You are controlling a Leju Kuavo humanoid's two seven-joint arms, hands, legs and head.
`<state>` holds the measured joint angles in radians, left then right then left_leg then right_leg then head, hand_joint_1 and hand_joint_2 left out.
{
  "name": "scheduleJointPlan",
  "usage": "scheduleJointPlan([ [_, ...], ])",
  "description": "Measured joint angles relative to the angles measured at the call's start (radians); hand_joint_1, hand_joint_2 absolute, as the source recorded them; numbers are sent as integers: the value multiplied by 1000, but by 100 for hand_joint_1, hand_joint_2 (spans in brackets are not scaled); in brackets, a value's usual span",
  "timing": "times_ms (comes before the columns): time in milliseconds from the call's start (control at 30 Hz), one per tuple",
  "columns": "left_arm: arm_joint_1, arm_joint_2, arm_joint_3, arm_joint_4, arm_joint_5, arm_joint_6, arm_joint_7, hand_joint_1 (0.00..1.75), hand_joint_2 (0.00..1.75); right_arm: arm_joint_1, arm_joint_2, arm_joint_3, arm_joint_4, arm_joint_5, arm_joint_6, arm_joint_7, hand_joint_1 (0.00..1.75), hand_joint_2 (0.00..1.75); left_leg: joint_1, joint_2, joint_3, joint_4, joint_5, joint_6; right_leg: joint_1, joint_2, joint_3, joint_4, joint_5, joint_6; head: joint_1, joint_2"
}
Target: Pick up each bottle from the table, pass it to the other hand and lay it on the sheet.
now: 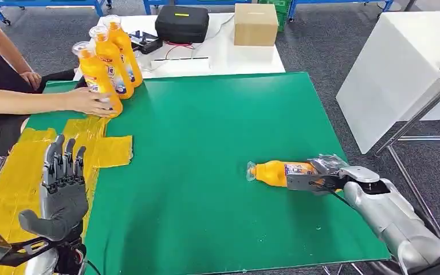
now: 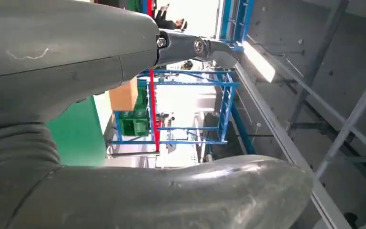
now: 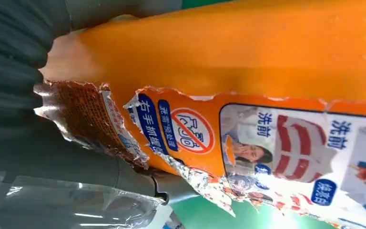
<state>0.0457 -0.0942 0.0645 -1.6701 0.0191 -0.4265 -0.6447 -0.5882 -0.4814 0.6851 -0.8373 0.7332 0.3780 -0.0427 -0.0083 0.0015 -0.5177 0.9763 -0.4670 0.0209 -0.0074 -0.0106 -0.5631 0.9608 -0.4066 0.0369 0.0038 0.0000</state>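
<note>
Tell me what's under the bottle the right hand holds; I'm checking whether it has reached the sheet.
Green mat shows around and below the bottle in the right hand, not the yellow sheet. The hand covers the bottle's base end, so whether it is lifted can't be told.

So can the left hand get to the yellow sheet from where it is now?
Probably yes. The left hand is raised, open and empty, right over the yellow sheet at the table's near left. Nothing lies between them; the person's hand and the standing bottles sit farther back.
</note>
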Motion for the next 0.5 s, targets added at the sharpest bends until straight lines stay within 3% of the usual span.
scheduleJointPlan([
  [100,8,0,0,0,3,2,7,0,0,15,17,-12,-2,-32,-123,8,175,175,0,0,0,0,0,0,0,0,1,0,0,0,0,0],
  [133,15,0,0,0,5,5,13,0,175,33,36,-32,-10,-49,-198,5,175,175,0,0,0,0,0,0,0,0,1,0,0,0,1,0],
  [233,57,0,1,-16,11,17,37,0,175,129,102,-139,-132,-151,-360,-44,175,175,0,1,-4,0,0,0,0,1,-3,1,0,0,1,0],
  [433,66,-1,2,-19,12,20,41,0,175,145,113,-159,-160,-171,-371,-50,175,175,0,1,-5,0,0,0,0,1,-4,1,0,0,1,0],
  [500,86,-5,2,-29,15,32,57,0,175,182,156,-227,-269,-237,-384,-58,175,175,0,2,-7,0,0,0,0,2,-8,1,0,0,-1,0],
])
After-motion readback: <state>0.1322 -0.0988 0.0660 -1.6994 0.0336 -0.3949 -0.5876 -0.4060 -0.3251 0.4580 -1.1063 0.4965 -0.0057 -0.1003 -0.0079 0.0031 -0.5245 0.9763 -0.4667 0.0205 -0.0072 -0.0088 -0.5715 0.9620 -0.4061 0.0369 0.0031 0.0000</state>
